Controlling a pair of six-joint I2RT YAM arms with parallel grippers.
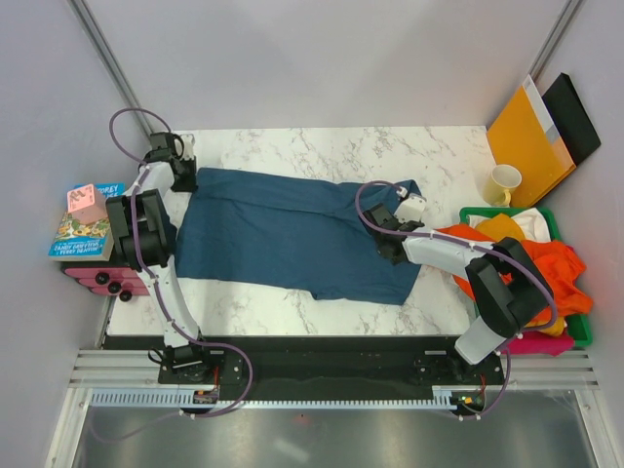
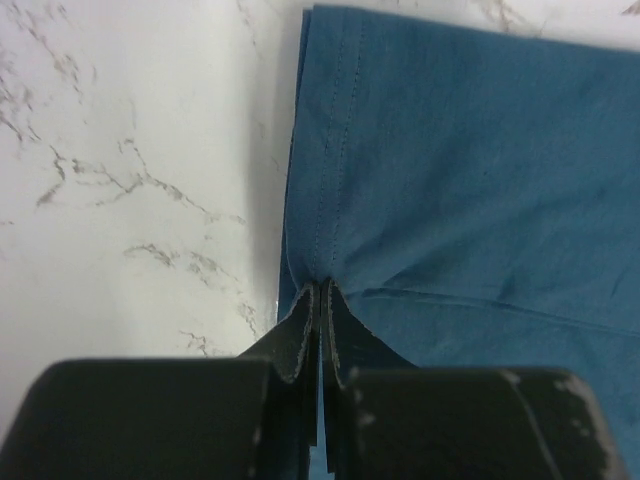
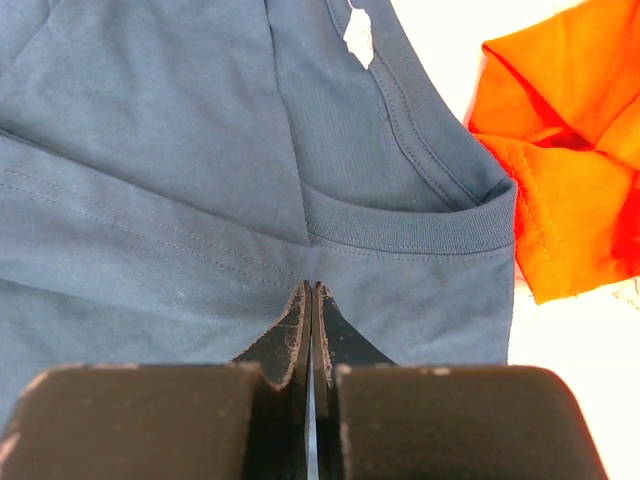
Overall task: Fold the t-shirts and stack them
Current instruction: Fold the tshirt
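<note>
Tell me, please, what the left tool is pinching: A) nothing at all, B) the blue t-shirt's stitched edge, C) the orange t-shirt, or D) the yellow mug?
B: the left tool is shut on the blue t-shirt, and the cloth puckers at its double-stitched edge.

I see bright, even overhead light, shadows soft and short. The table (image 3: 580, 330) clips to white on right wrist; both wrist views go soft in the nearest foreground.
</note>
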